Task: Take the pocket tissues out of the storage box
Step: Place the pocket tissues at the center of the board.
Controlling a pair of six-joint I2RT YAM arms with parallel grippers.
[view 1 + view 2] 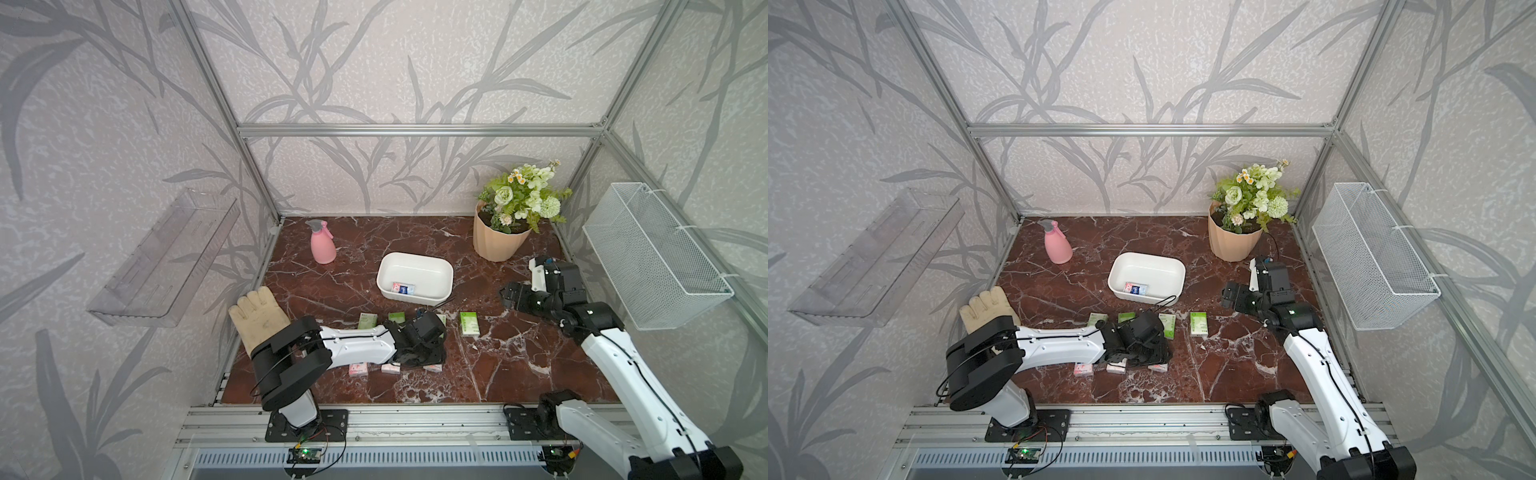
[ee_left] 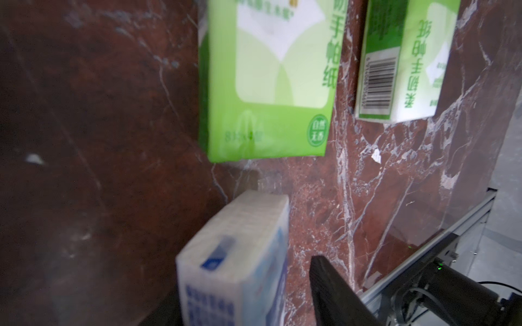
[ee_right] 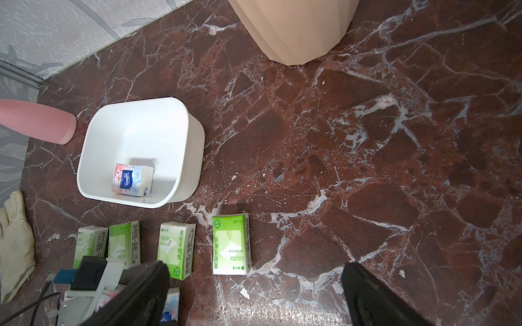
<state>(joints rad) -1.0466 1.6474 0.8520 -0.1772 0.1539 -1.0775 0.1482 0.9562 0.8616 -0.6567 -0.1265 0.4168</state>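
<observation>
1. Both top views. The storage box stands near the middle of the surface. One patterned packet lies inside it, against the wall facing the near edge. Four green packets form a row on the surface between the box and the near edge. Three pink packets lie closer to that edge, beside the left arm.
2. Both top views. The left pincer is low over the surface at the end of the pink row, and its jaws are hidden here. The right pincer hangs between the box and the right edge.
3. Left wrist view. A pale blue packet, blurred, sits on the surface just beside one finger. Marble shows between them: the left pincer is released and grasps nothing. Two green packets lie beyond.
4. Right wrist view. The right pincer is released, its fingers wide apart over bare surface. The storage box holds the patterned packet. All four green packets lie outside it.
</observation>
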